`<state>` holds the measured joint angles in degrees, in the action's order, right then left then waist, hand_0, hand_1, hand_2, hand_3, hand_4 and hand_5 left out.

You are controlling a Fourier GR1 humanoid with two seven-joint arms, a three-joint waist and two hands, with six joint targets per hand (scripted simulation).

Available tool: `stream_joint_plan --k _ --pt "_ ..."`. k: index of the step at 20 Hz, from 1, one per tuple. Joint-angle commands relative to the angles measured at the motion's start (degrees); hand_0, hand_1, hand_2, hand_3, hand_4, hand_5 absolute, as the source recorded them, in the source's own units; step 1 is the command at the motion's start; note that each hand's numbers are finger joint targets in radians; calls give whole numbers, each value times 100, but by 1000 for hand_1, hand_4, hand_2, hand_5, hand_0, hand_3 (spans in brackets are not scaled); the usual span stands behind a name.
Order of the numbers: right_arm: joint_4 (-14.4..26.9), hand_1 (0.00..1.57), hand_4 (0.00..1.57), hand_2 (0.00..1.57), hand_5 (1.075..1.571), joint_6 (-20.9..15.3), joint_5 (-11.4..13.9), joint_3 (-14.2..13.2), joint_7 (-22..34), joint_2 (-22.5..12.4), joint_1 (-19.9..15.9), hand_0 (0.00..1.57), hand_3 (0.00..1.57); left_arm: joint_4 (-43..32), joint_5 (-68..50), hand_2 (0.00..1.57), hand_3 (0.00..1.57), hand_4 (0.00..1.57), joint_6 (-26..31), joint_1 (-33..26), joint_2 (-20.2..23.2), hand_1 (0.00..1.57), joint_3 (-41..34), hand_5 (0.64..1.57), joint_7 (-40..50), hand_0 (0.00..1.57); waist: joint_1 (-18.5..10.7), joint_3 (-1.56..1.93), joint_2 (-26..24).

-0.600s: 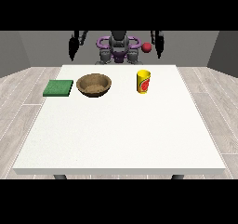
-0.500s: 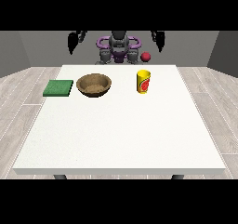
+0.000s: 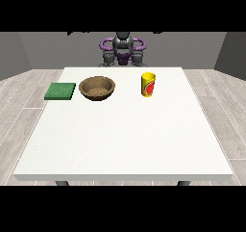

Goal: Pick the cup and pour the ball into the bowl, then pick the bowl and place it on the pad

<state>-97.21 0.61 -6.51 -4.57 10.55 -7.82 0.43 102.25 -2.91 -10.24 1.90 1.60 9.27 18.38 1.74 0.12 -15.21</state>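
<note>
Your arms rise past the view's top edge, so neither robot hand shows. On the worktop: pad, bowl, cup.

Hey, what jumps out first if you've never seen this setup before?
A yellow cup with a red mark stands at the far right of the white table. Left of it sits a brown bowl, then a green pad. The robot waits behind the table.
</note>
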Motion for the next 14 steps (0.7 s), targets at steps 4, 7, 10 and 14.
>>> stream_joint_plan --k 4,7,10,14 --pt "-543 0 530 0 1562 372 -579 -403 -73 -110 257 0 0 772 260 0 0 0 -660 185 -156 0 411 1536 452 0 54 -11 607" --pt "-427 0 483 0 1558 359 -590 -600 -236 -145 95 0 0 885 56 0 0 0 -185 157 -75 0 6 1524 196 0 -70 -12 977" --pt "-295 0 374 0 1563 365 -469 -468 -652 -40 -201 0 0 198 -91 0 0 0 149 512 163 0 -490 1519 -756 0 76 -14 1617" --pt "-205 0 301 0 1569 323 -202 -238 -802 11 -534 0 0 -402 150 0 0 0 36 1155 111 0 -660 1505 -1257 0 186 -13 2016"
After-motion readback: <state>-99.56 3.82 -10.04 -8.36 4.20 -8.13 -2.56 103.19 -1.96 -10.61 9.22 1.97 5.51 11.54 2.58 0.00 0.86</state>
